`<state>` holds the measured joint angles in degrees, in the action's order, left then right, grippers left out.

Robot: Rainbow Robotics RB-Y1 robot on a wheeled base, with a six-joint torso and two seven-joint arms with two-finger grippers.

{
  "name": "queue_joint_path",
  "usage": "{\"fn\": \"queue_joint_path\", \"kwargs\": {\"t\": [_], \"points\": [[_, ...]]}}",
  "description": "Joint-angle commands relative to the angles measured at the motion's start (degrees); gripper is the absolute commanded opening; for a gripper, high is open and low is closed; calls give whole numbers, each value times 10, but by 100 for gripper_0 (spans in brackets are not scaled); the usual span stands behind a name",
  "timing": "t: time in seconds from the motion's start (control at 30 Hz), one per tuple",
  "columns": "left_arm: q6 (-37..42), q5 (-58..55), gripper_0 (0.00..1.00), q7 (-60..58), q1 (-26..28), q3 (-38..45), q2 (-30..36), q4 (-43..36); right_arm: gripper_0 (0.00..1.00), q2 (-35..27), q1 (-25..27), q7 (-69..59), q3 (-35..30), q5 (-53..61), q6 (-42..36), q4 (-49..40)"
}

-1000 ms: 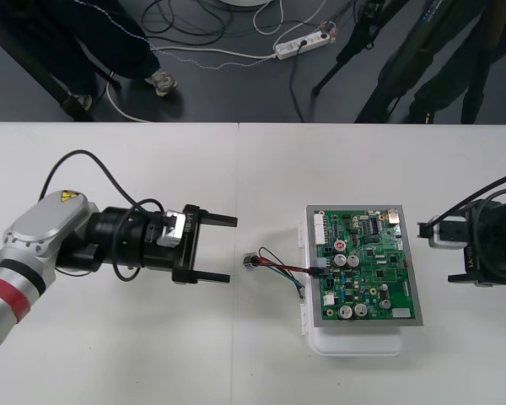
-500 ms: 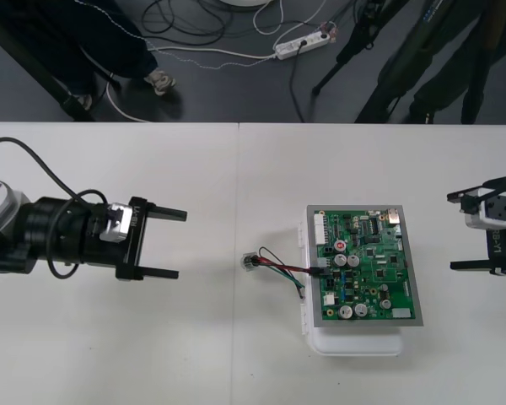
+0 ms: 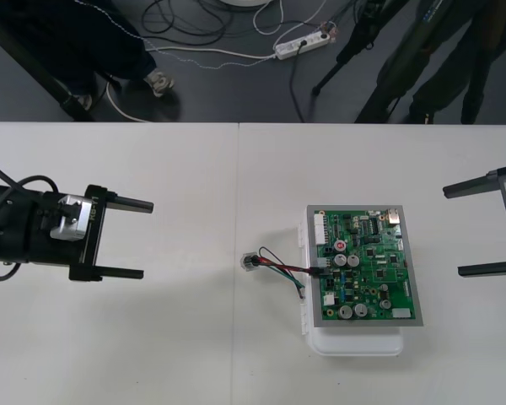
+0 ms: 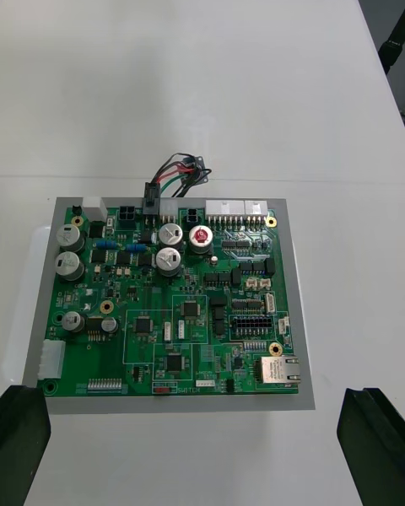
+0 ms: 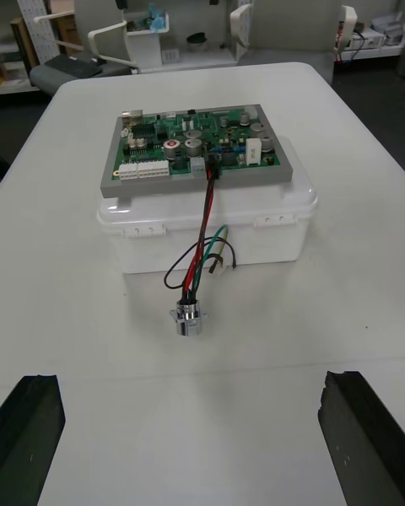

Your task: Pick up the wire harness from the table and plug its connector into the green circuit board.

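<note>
- Red, black and green wires of the harness [image 3: 280, 268] run from its black plug [image 5: 211, 171], seated in the green circuit board [image 3: 364, 266] at the edge facing the left arm, to the metal socket [image 3: 250, 261] on the table [image 3: 194, 354].
- Left wrist view: the wires loop down the white base [image 5: 207, 228] wall, and the socket rests just beside it.
- Right wrist view: the plug stands among the edge connectors.
- Left gripper [image 3: 146, 240]: well apart from the harness, fingers spread wide, empty.
- Right gripper [image 3: 452, 231]: beyond the board, equally wide, empty.
</note>
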<state>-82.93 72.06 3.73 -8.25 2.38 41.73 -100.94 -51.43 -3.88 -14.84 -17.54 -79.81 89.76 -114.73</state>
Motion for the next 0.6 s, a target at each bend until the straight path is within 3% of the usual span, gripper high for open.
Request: {"fn": "queue_joint_path", "kwargs": {"t": [0.03, 0.3, 0.6], "points": [[-38, 21, 89, -111, 32, 50, 26, -72, 100, -30, 9, 2, -16, 12, 2, -7], [-67, 45, 89, -211, 45, 98, 25, -157, 100, -54, 36, 20, -16, 52, 2, -12], [-71, 88, 89, -268, 45, 112, 26, -184, 100, -57, 70, 35, -22, 98, 2, -15]]}}
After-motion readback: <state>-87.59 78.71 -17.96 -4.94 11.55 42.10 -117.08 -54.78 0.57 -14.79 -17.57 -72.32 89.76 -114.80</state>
